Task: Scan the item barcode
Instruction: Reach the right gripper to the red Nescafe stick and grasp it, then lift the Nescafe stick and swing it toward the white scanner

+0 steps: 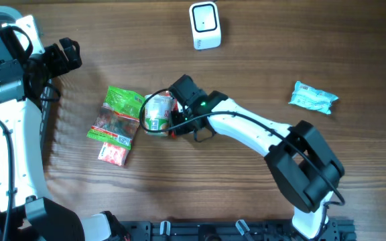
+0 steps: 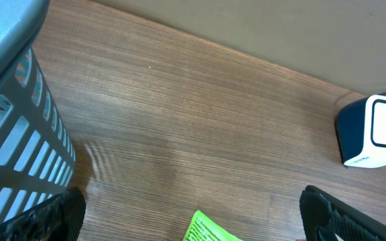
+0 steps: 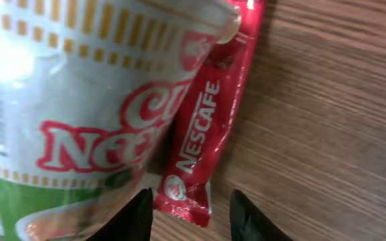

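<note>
A red Nescafe sachet (image 3: pixel 203 127) lies on the wooden table against a Cup Noodles cup (image 3: pixel 79 100) that rests on its side. My right gripper (image 3: pixel 191 207) straddles the sachet's near end. Its left finger touches the sachet's edge, and a gap of bare table separates the right finger from it. In the overhead view the right gripper (image 1: pixel 177 120) sits just right of the cup (image 1: pixel 158 114). The white barcode scanner (image 1: pixel 205 25) stands at the back centre. My left gripper (image 2: pixel 196 217) hangs wide open at the far left, to the left of a green snack packet.
The green snack packet (image 1: pixel 120 114) lies left of the cup, with a small red and white packet (image 1: pixel 112 154) in front of it. A teal packet (image 1: pixel 312 98) lies at the right. A grey slatted basket (image 2: pixel 12 134) stands by the left arm.
</note>
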